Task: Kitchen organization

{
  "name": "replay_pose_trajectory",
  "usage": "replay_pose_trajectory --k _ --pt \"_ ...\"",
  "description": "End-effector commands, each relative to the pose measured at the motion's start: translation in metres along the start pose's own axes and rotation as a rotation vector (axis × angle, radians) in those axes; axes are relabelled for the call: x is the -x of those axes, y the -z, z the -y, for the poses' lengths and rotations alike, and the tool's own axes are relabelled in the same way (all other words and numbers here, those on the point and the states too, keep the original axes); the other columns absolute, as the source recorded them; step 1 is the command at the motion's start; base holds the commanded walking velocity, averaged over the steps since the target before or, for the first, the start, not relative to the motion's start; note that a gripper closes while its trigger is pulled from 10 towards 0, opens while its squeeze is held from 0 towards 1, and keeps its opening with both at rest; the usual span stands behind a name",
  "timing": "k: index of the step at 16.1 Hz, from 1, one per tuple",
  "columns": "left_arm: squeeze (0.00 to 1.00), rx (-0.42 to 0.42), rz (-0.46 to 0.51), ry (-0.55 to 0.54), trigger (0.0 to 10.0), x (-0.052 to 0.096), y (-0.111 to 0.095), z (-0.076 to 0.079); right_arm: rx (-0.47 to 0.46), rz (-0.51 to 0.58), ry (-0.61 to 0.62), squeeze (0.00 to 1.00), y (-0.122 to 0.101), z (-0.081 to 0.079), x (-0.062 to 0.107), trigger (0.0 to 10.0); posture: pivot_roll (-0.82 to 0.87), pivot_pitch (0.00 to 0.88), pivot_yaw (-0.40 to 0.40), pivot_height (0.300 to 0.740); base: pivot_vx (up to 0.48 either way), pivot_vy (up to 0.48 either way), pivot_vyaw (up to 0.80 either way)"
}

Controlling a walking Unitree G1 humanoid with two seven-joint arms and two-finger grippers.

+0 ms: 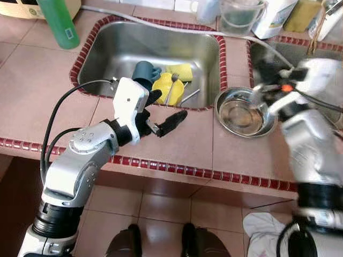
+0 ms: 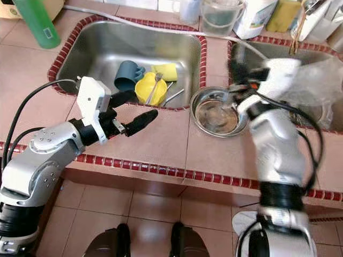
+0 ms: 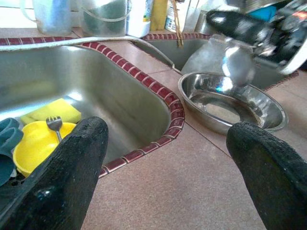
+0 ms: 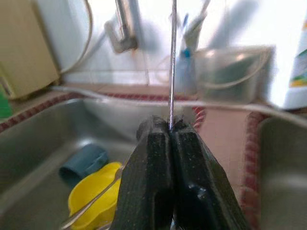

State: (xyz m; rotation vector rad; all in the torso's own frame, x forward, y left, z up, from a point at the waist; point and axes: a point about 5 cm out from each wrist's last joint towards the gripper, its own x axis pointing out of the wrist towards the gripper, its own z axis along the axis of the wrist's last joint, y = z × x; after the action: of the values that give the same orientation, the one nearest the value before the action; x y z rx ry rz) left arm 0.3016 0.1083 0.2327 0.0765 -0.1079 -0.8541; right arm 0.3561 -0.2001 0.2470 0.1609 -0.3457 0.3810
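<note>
My left gripper (image 1: 170,105) is open, hovering over the tiled counter at the front edge of the left sink (image 1: 123,48). In that sink lie a yellow bowl (image 1: 163,92) with a fork (image 3: 53,125), a teal cup (image 1: 143,72) and a yellow sponge (image 1: 180,70). A steel bowl (image 1: 241,115) stands on the counter between the two sinks. Above its far rim, blurred, is my right gripper (image 1: 261,90). Its fingertips (image 4: 158,139) are shut on a thin metal utensil (image 4: 172,62), apparently a spoon (image 3: 237,64).
A green bottle (image 1: 58,21) stands at the back left. A clear jug (image 1: 240,16), a white bottle (image 1: 274,16) and other containers line the back edge. A second sink (image 1: 278,53) lies at the right. A white cloth (image 1: 262,227) is on the floor.
</note>
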Motion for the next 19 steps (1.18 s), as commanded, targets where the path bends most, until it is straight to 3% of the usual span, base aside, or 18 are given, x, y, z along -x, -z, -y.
replay_pose_trajectory --k 1,5,9,14,19 --pt "0.00 -0.010 -0.004 0.016 10.0 0.001 -0.001 0.006 0.016 -0.019 -0.016 0.00 0.003 0.004 -0.002 10.0 0.03 0.267 -0.030 0.740 0.000 0.000 0.00" --pt "0.00 0.007 -0.010 -0.002 10.0 0.006 -0.001 0.009 0.019 -0.062 -0.101 0.00 0.009 0.003 -0.020 10.0 0.05 0.282 -0.049 0.740 0.000 0.000 0.00" --pt "0.00 0.020 -0.017 -0.021 10.0 0.010 0.000 0.011 0.050 -0.021 -0.147 0.00 -0.012 0.000 -0.043 10.0 0.05 0.284 -0.064 0.740 0.000 0.000 0.00" --pt "0.00 0.018 -0.010 -0.021 10.0 0.009 -0.003 0.010 0.037 0.009 -0.184 0.00 -0.023 0.000 -0.054 10.0 0.05 0.287 -0.069 0.740 0.000 0.000 0.00" --pt "0.00 0.023 -0.009 0.052 10.0 0.013 -0.007 0.026 0.031 -0.076 -0.277 0.00 -0.012 -0.008 -0.062 10.0 0.07 0.318 -0.083 0.740 0.000 0.000 0.00"
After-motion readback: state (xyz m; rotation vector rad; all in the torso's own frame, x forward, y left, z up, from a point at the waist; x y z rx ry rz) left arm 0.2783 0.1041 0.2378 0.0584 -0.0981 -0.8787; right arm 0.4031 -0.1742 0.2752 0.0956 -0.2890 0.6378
